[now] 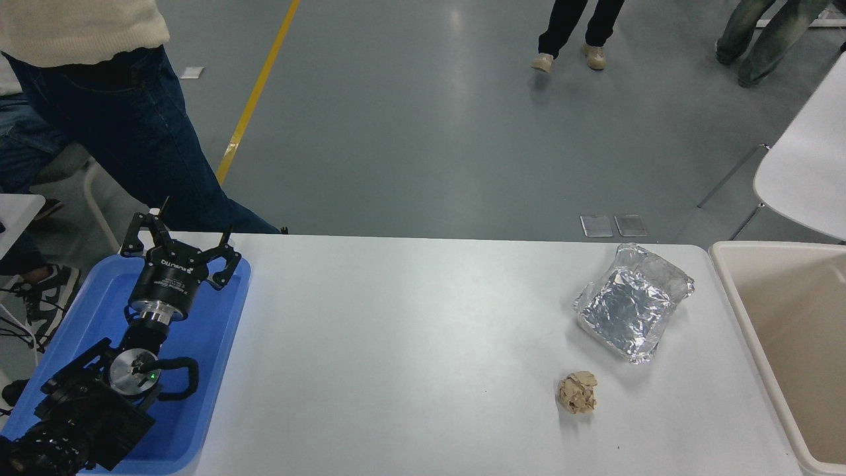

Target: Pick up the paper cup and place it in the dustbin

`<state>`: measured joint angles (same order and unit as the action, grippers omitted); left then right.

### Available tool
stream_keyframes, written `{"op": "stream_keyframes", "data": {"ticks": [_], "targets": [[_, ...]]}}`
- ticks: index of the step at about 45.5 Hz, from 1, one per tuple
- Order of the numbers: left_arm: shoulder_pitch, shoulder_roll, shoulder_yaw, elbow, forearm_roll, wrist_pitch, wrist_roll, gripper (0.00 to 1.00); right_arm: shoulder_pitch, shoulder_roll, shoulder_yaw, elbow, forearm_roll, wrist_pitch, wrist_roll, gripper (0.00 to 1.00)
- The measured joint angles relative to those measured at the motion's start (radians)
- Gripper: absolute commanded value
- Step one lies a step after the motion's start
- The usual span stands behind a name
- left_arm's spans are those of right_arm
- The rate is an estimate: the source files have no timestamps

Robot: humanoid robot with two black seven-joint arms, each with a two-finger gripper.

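- At the lower left of the frame, your left gripper [180,239] sits parked over the blue tray [218,344], its fingers spread and holding nothing.
- Your right arm is not in view, so nothing can be said of its fingers.
- You will find no cup anywhere in the frame: not on the desk [410,344], and not in the part of the bin [727,277] that shows at the right edge.
- The bin runs off the right and lower edges, so much of its inside is hidden; the cup may well lie there, but that cannot be confirmed.
- On the desk you have only a foil tray [631,311] at the right and a tan paper wad [577,392] just below it, the two apart.
- Judged from this, the drop into the bin looks finished, or close to it.
- Next, you would confirm the cup is in the bin, then keep the right arm clear of the foil tray as it comes back into view.
- People stand on the floor at the top of the frame, away from the desk's right end.
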<state>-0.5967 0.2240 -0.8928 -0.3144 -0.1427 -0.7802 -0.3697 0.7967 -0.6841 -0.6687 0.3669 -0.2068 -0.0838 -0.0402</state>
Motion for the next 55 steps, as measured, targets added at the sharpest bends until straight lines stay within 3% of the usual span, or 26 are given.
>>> {"op": "stream_keyframes", "data": {"ticks": [1,12,27,43,55], "targets": [[0.0,0.0,0.0,0.0,0.0,0.0,0.0,1.0,0.014,-0.013,0.001,0.027,-0.013,0.0,0.0,1.0],[0.0,0.0,0.0,0.0,0.0,0.0,0.0,1.0,0.181,-0.097,-0.074,0.263,-0.083,0.015,0.0,1.0],[0.0,0.0,0.0,0.0,0.0,0.0,0.002,1.0,0.64,-0.121,-0.436,0.644,-0.117,0.168,0.001,1.0],[0.0,0.0,0.0,0.0,0.0,0.0,0.002,1.0,1.079,0.039,-0.632,0.795,-0.125,0.659,0.002,1.0],[0.0,0.0,0.0,0.0,0.0,-0.001,0.002,1.0,1.234,0.2,-0.66,0.822,-0.121,0.809,0.001,1.0]]}}
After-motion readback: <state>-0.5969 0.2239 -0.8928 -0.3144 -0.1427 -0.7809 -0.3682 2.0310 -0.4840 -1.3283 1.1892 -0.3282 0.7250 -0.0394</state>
